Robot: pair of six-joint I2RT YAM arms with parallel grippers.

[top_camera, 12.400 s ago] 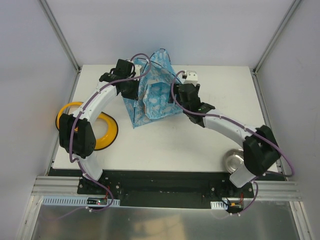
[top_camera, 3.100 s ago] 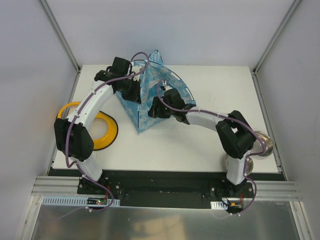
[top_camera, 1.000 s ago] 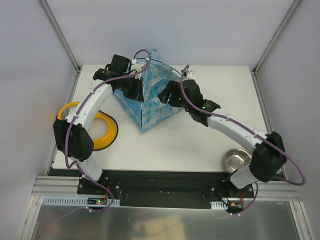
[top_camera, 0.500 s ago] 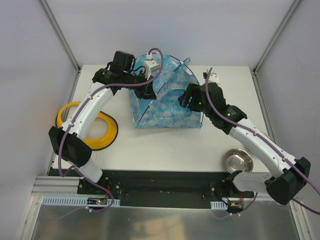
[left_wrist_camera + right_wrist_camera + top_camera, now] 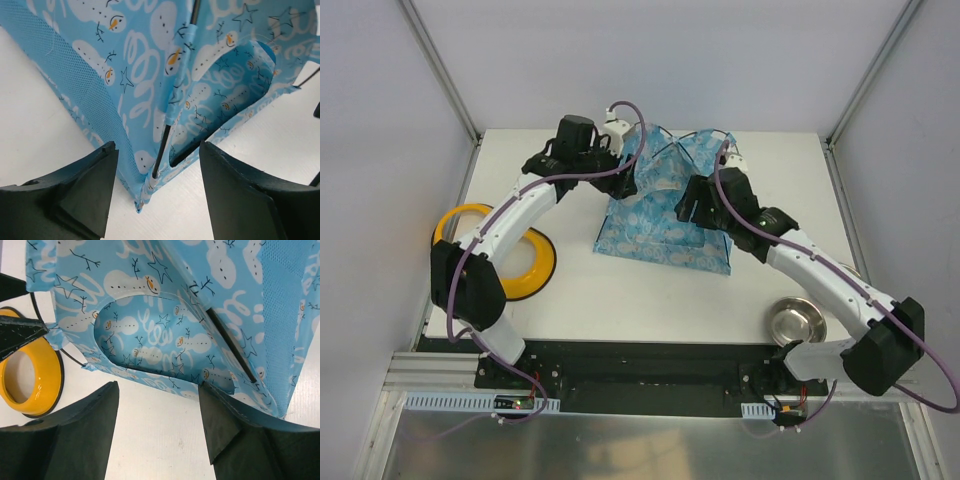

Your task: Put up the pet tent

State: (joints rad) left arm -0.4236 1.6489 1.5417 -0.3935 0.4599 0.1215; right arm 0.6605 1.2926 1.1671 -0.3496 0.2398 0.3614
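Observation:
The pet tent (image 5: 660, 225) stands spread out on the white table (image 5: 620, 300), light blue with snowman print, a round door hole (image 5: 150, 340) and thin black poles (image 5: 167, 135). My left gripper (image 5: 623, 180) is at the tent's back left side. In the left wrist view it (image 5: 155, 195) is open, a tent corner and pole end lying between the fingers (image 5: 85, 190) without touching them. My right gripper (image 5: 688, 205) is over the tent's right part. In the right wrist view it (image 5: 159, 425) is open above bare table, in front of the door hole.
A yellow double bowl (image 5: 532, 262) lies at the table's left edge, partly under the left arm, and shows in the right wrist view (image 5: 25, 375). A steel bowl (image 5: 800, 322) sits at the front right. Grey walls enclose the table.
My left gripper has opened and let go of the tent. The tent has spread wider and shifted right. Both grippers moved right with it.

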